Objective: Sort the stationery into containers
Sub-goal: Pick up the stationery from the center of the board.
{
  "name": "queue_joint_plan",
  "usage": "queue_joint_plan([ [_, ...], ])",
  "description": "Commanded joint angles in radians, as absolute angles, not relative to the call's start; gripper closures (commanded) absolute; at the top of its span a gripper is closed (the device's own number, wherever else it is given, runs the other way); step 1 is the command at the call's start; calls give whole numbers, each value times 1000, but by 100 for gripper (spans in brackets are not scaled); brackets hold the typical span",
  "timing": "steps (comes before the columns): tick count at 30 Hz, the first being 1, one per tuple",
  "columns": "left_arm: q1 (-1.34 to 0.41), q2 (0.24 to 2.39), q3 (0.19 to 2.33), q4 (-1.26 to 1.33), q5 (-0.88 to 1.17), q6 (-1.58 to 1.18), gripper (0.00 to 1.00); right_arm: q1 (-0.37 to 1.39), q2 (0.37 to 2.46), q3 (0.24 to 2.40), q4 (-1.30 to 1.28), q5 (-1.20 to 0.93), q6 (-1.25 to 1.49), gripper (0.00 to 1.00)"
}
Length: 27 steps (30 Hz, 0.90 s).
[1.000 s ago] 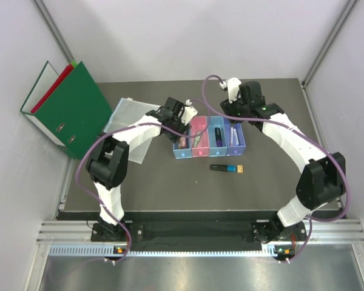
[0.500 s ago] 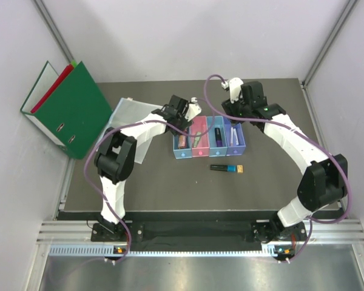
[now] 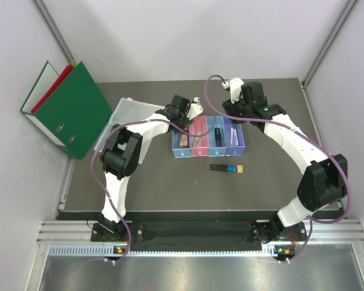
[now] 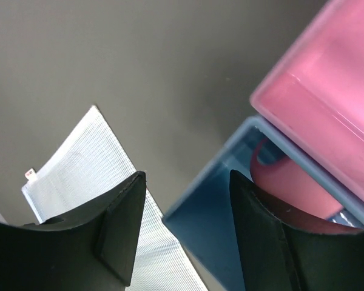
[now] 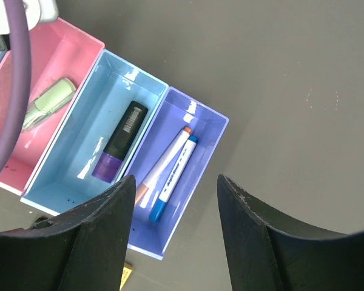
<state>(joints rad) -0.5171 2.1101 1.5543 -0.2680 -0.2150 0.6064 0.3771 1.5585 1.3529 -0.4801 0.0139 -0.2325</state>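
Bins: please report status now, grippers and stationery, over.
Left gripper open, empty, at light blue bin far end. Right gripper open, empty, over purple bin. One marker and tan block on table, near side of bins. Nothing blocks them.

Even, diffuse overhead light fills the cell, leaving the dark worktop (image 3: 170, 182) matte and its shadows faint. In the right wrist view, small white glints mark the blue bin (image 5: 73, 151) and the purple bin (image 5: 200, 130). In the left wrist view, the left hand (image 4: 185, 206) shows black fingers (image 4: 118, 224) soft and out of focus. The pink bin (image 4: 327, 91) blurs with closeness, and the clear sleeve (image 4: 91, 157) shines bright.
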Motion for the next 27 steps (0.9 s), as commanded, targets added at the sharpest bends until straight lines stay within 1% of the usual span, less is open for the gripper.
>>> queue_joint_plan([
  [1,-502,2135,1605,-193,-248,647,38,370,1529,1348,-459,20,-218,43],
  [16,-499,2181,1660,-199,-249,661,38,371,1531,1341,-459,21,-216,43],
  [21,-500,2089,1588,-204,-224,612,38,371,1531,1341,-466,21,-230,43],
  [27,-503,1936,1569,-273,-183,508,36,371,1519,1344,-483,23,-252,41],
])
